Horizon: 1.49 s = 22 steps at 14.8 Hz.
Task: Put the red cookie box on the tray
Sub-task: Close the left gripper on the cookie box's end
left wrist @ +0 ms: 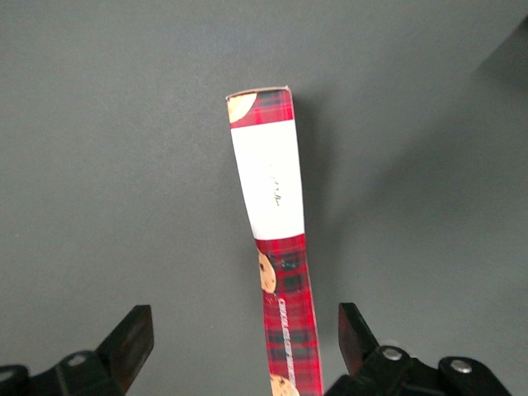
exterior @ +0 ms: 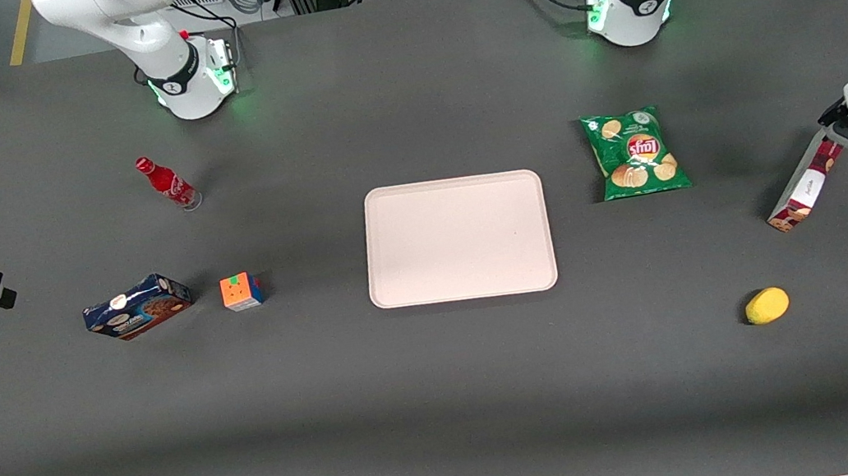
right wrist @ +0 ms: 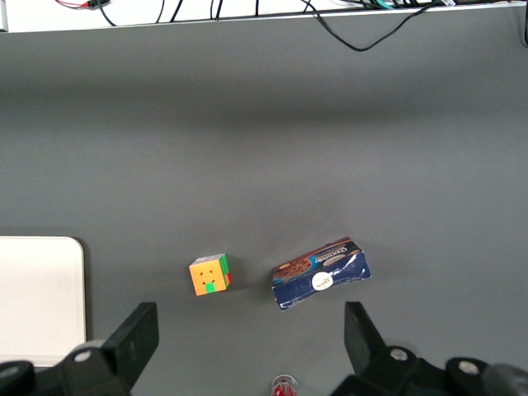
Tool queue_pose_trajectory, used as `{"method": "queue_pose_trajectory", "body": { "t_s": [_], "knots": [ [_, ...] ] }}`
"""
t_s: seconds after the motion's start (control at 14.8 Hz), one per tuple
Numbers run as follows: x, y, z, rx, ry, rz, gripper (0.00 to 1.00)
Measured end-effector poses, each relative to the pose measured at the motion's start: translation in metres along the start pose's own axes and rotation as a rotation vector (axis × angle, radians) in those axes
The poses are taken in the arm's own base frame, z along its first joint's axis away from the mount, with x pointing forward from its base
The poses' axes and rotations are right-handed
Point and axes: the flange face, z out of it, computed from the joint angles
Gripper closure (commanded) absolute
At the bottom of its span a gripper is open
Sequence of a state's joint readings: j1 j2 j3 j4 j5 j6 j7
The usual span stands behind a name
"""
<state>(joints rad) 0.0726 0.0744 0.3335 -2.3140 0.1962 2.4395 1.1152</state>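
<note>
Toward the working arm's end of the desk (exterior: 447, 401), I am hovering my tool (left wrist: 246, 338) over the red cookie box (left wrist: 275, 247), with my fingers (left wrist: 132, 340) standing wide apart, one on each side of the box's plaid end and neither one touching the cardboard. In my wrist camera the box is running lengthwise between the jaws, its white middle band and a cookie picture at the end farthest from me facing up. From the front camera the box (exterior: 805, 186) is lying slantwise on the dark grey desk, one end tucked under my tool (exterior: 846, 139) and the cookie-picture end pointing nearer to that camera.

I am seeing the cream-pink tray (exterior: 457, 238) lying flat at the middle of the desk, well apart from the box, with nothing on it. Between the tray and the box a green Lay's chip bag (exterior: 634, 152) is lying flat, and a lemon (exterior: 767, 305) is sitting nearer to the front camera than the box.

Toward the parked arm's end a Rubik's cube (exterior: 241, 291) is sitting just beside a dark blue cookie box (exterior: 137, 306), and a red bottle (exterior: 168, 183) is standing farther from the front camera than both.
</note>
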Motion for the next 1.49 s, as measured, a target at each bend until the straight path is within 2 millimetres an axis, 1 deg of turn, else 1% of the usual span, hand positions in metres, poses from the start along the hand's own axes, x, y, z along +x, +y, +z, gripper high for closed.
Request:
{"method": "queue_pose_trajectory", "body": {
  "t_s": [0.34,0.54,0.68,0.74,0.81,1.02,1.08,1.15,1.29,1.35,1.49],
  "knots": [
    [-0.007,0.001,0.050,-0.023,0.014,0.014,0.00],
    [-0.008,0.007,0.072,-0.073,0.020,-0.014,0.00],
    [-0.008,0.013,0.082,-0.095,0.020,-0.022,0.02],
    [-0.007,0.013,0.084,-0.094,0.021,-0.024,0.09],
    [-0.006,0.013,0.086,-0.087,0.023,-0.024,0.23],
    [0.002,0.015,0.092,-0.093,0.049,-0.047,0.71],
    [0.008,0.018,0.094,-0.098,0.058,-0.050,0.82],
    [0.012,0.019,0.096,-0.099,0.063,-0.051,0.89],
    [0.014,0.019,0.097,-0.098,0.067,-0.052,0.98],
    [0.014,0.019,0.096,-0.097,0.068,-0.054,1.00],
    [0.014,0.018,0.096,-0.097,0.070,-0.057,1.00]
  ]
}}
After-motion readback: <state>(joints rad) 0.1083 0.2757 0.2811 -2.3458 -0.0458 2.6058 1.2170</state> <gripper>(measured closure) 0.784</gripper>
